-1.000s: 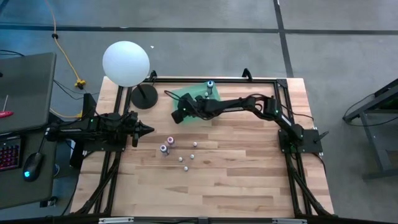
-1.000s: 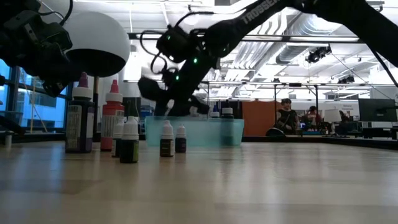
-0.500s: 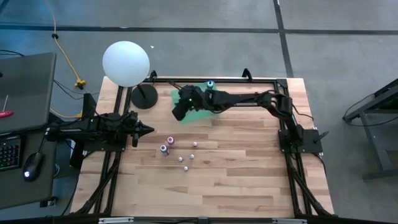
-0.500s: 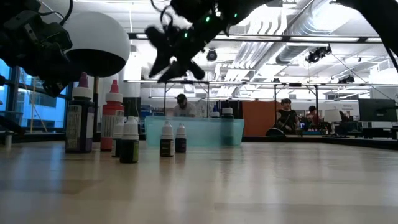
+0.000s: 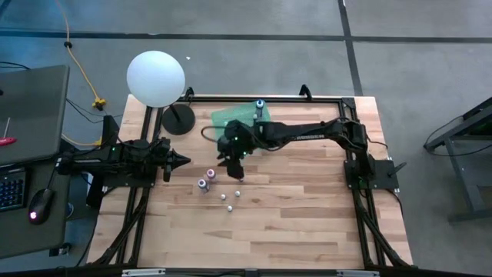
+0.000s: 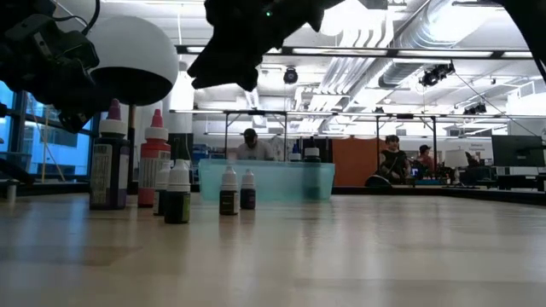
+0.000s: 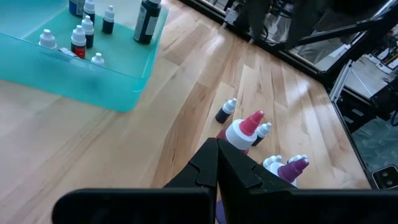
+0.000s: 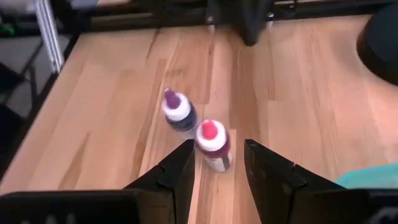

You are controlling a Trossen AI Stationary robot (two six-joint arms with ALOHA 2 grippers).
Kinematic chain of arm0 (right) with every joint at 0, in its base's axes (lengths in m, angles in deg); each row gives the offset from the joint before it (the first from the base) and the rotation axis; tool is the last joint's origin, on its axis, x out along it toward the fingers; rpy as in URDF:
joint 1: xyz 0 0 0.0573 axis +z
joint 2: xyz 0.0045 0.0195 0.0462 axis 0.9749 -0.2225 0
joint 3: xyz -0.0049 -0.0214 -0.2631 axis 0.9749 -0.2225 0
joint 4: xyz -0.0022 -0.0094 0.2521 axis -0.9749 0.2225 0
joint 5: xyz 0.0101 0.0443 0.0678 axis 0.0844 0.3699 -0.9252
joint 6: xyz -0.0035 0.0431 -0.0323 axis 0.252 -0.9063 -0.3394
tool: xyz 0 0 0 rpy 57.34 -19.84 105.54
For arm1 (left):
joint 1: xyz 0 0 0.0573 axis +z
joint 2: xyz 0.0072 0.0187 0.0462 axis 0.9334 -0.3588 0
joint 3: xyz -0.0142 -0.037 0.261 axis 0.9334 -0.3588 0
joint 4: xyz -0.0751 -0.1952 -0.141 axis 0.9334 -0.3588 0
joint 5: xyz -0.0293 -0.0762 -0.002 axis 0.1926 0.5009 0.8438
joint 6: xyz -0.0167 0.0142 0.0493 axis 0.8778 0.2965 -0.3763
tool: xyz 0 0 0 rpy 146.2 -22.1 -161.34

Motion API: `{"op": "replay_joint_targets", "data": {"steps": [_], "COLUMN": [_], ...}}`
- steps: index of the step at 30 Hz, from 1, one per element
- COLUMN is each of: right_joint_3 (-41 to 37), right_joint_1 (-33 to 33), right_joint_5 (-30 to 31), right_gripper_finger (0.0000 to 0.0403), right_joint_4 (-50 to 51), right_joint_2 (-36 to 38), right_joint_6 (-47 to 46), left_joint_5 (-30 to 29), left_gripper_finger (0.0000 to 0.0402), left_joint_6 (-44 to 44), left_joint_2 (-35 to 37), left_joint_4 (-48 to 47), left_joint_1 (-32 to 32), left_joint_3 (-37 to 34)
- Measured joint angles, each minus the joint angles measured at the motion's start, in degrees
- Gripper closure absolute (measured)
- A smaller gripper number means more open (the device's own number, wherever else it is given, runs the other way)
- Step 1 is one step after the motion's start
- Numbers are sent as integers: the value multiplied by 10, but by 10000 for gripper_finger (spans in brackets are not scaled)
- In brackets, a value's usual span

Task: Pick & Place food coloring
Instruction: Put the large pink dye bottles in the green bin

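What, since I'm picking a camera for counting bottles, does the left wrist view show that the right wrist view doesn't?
Only left wrist: small white-capped bottles inside the translucent teal plastic tray, plus tiny loose bottles on the wood. Only right wrist: the right end effector, open. Both: the red-tipped plastic bottle and the purple-tipped plastic bottle, side by side.
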Motion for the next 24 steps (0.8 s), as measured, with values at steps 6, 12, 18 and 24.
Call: {"op": "replay_joint_targets", "data": {"steps": [6,12,18,24], "right_joint_3": [0,0,0,0], "right_joint_1": [35,55,57,57], "right_joint_5": [35,55,95,82], "right_gripper_finger": [268,241,216,214], "right_joint_4": [-11,-32,-52,-73], "right_joint_2": [-3,-27,-45,-59], "right_joint_6": [48,58,44,26], "left_joint_5": [0,0,0,-2], "left_gripper_finger": [401,401,401,401], "left_joint_6": [0,0,0,0], "left_joint_2": [0,0,0,0], "left_joint_4": [0,0,0,0], "left_joint_1": [0,0,0,0], "left_joint_3": [0,0,0,0]}}
